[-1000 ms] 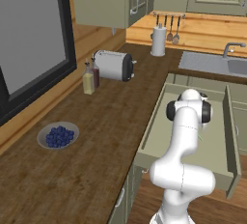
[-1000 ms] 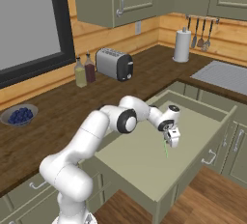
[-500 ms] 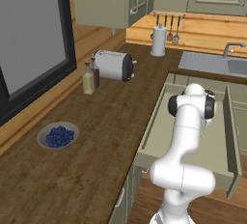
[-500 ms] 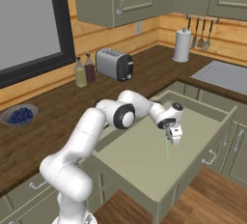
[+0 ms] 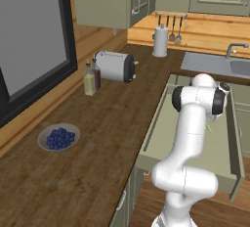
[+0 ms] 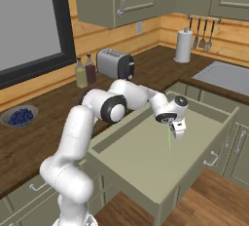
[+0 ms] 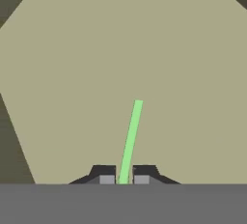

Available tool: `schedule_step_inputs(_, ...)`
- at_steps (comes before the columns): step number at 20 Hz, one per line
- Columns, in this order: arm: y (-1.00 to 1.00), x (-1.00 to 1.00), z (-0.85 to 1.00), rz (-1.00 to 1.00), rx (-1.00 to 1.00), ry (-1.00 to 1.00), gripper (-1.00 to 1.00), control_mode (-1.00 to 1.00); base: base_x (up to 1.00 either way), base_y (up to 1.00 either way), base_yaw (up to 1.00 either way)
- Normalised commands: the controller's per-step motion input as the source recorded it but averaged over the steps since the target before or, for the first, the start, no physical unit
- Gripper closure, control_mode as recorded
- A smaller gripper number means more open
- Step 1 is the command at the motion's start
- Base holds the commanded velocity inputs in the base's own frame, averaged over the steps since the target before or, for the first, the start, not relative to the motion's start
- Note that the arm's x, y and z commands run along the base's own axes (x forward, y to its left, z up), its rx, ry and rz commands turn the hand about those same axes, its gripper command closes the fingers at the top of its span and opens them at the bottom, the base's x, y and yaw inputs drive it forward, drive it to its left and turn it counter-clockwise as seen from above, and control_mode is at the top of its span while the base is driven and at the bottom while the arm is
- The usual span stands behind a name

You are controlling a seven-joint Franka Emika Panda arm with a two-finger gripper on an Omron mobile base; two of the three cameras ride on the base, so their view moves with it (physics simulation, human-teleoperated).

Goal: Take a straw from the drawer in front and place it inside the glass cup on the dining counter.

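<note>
Gripper [image 6: 176, 133] closed on the straw [image 6: 169, 140], which hangs down over the open drawer [image 6: 141, 157]; judged step: lift out; raise straight up, keeping the straw clear of the drawer walls before swinging away; toaster [image 6: 115, 63], two bottles [image 6: 84, 71] and blueberry bowl [image 6: 18, 116] sit well aside on the worktop; nothing obstructs.

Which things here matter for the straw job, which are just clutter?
Job: straw, pinched in the shut claw; open drawer below it.
Clutter: toaster, two bottles, blueberry bowl, paper towel roll, hanging utensils, sink.
</note>
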Motion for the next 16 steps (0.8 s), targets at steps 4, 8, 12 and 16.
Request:
schedule_step_inputs(4, 0.01, -0.23, 0.98, -0.05, 0.0, -0.08, 1.0, -1.0, 0.0, 0.0, 0.0)
schedule_step_inputs(8, 0.14, -0.17, 1.0, -0.02, 0.0, -0.09, 1.0, -1.0, 0.0, 0.0, 0.0)
schedule_step_inputs(12, 0.18, -0.18, 0.84, 0.0, 0.0, -0.08, 1.0, -1.0, 0.0, 0.0, 0.0)
schedule_step_inputs(16, 0.33, -0.24, 0.56, 0.0, 0.0, -0.14, 1.0, -1.0, 0.0, 0.0, 0.0)
